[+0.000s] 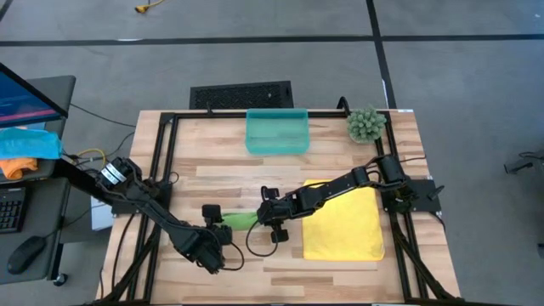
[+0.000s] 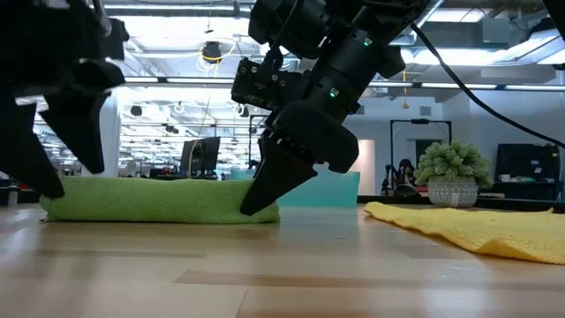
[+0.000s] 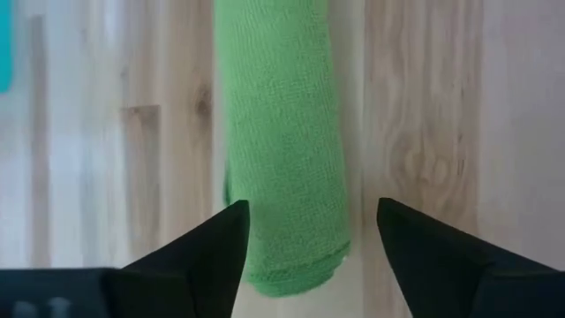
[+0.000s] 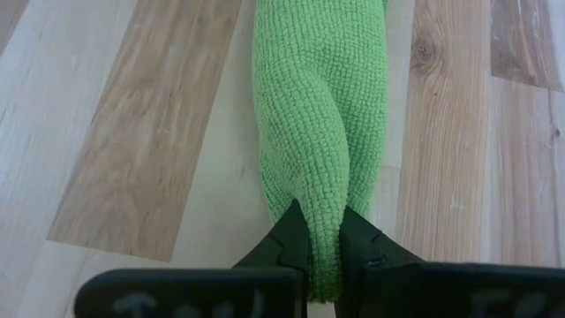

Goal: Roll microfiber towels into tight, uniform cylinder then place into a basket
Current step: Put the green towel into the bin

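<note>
On the table (image 1: 340, 276) lie two towels: right gripper (image 4: 323, 231) jaws pinch the rolled green towel (image 4: 322, 106), left gripper (image 3: 309, 234) jaws open.

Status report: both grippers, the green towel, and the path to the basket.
Left gripper jaws open astride rolled green towel. Right gripper jaws pinching its other end. Basket empty; yellow towel flat. Path clear.

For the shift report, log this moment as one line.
green towel: rolled, on table | right pincer: shut on one end | left pincer: open around other end | basket: empty | yellow towel: flat
</note>
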Action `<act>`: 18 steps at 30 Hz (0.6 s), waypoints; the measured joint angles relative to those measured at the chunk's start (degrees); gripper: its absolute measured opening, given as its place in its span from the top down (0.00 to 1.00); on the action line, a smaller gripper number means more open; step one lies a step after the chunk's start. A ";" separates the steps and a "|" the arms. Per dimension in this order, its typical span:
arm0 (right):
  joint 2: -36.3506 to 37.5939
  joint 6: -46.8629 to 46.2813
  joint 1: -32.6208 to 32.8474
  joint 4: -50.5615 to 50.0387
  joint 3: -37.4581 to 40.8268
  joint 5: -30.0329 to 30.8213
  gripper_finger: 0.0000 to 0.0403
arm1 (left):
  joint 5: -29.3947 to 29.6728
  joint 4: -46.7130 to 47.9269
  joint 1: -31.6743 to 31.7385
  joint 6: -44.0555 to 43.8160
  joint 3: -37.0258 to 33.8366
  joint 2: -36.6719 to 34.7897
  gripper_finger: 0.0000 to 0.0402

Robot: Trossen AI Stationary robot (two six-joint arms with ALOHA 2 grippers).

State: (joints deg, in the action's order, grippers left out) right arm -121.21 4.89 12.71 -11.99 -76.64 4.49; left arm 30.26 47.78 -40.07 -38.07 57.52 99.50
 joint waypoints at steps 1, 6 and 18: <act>0.00 0.00 -0.02 0.00 0.00 -0.03 0.91 | 0.00 -1.01 0.02 0.53 -0.80 0.00 0.40; 0.00 0.00 -0.02 0.00 0.00 -0.07 0.91 | 0.35 -5.90 0.46 0.50 -5.40 0.00 0.43; 0.00 0.00 0.00 0.00 0.00 -0.09 0.91 | 0.96 -12.11 2.25 -3.08 -10.54 -0.35 0.74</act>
State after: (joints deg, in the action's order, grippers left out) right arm -121.21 4.89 12.71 -11.99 -76.64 4.40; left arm 31.22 35.67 -37.82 -41.15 46.98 99.15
